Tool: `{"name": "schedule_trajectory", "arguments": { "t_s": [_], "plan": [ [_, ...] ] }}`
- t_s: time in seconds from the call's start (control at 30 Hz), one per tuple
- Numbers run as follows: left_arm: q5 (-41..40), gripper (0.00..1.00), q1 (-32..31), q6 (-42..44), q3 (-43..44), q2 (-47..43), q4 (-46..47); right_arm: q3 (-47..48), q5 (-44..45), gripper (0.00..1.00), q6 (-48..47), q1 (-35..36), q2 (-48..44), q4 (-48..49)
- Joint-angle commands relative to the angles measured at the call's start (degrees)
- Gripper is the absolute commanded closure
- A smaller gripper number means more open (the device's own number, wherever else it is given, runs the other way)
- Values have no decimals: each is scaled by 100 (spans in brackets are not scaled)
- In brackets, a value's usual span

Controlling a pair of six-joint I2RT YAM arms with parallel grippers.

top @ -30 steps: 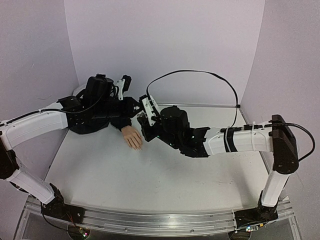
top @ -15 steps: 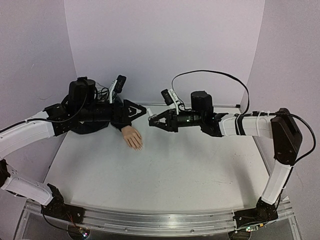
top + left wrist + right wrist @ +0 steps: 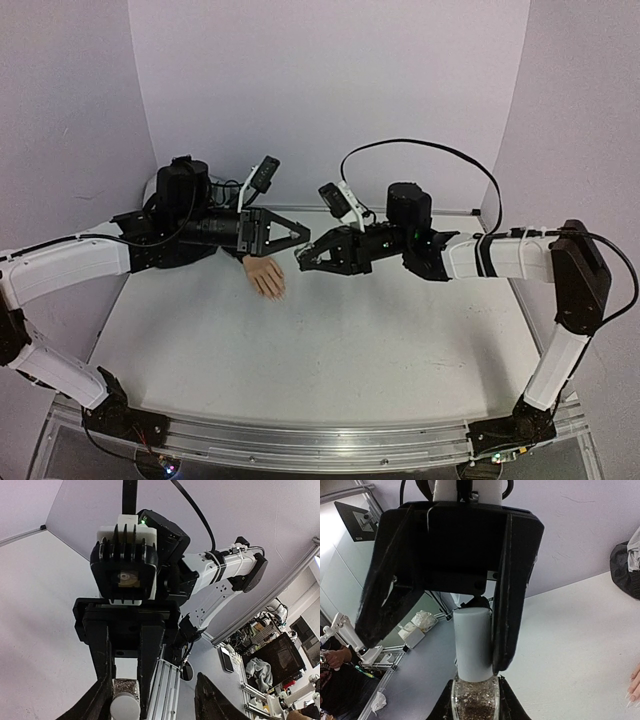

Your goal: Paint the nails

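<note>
The pale peach mannequin hand (image 3: 267,275) lies on the table, coming out of a dark sleeve (image 3: 178,252). Its nailed fingertips (image 3: 634,685) show at the right edge of the right wrist view. My right gripper (image 3: 303,262) (image 3: 475,704) is shut on a small clear glitter bottle (image 3: 474,700) with a white cap (image 3: 472,642), held in the air right of the hand. My left gripper (image 3: 298,234) (image 3: 150,692) is open, its jaws spread around the cap (image 3: 124,706). One of its fingers (image 3: 512,605) touches the cap's side and the other finger (image 3: 385,595) stands well off.
The white table (image 3: 300,350) is walled by lavender panels at the back and sides. The right arm's black cable (image 3: 420,150) loops above it. The aluminium base rail (image 3: 300,445) runs along the near edge.
My right gripper has drawn back a little to the right, still in the air and facing the left gripper. My left gripper has moved right, and its open jaws now straddle the bottle's cap.
</note>
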Motion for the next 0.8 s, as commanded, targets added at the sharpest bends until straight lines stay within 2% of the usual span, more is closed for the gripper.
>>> {"name": "schedule_trajectory", "arguments": {
  "t_s": [0.0,0.13,0.3,0.37,0.43,0.5,0.53,0.57,0.6,0.63,0.67,0.7,0.77],
  "plan": [
    [261,46,-58,132,-28,-115,397,116,-48,100,173,-17,-295,586],
    [104,66,-62,112,-82,-131,391,126,2,100,180,-22,-316,611],
    [-73,87,-74,97,-59,-67,378,7,239,100,132,-17,-427,638],
    [-154,92,-71,92,-46,-47,364,-79,535,100,53,-21,-507,621],
    [-328,98,-71,101,-47,-50,310,-195,1213,100,-176,-21,-639,445],
    [-602,100,-71,81,-65,-63,231,-241,2560,100,-835,20,-777,-327],
    [-812,100,-71,63,-74,-64,194,-195,4041,100,-1164,190,-834,-784],
    [-1054,100,-71,21,-81,-54,123,-128,6179,100,-1401,543,-832,-1187],
    [-1352,100,-71,-35,-52,-39,15,-35,9485,100,-1586,928,-733,-1347],
    [-1729,100,-71,-104,1,-17,-207,67,11335,100,-1756,1249,-552,-1328],
    [-2081,100,-71,-174,104,27,-533,110,12365,100,-2172,1464,-384,-879],
    [-2343,100,-71,-208,212,77,-789,90,12596,100,-2822,1581,-239,-345],
    [-2470,100,-71,-161,363,152,-1075,346,11898,100,-2920,1614,-88,-332]
  ]
}}
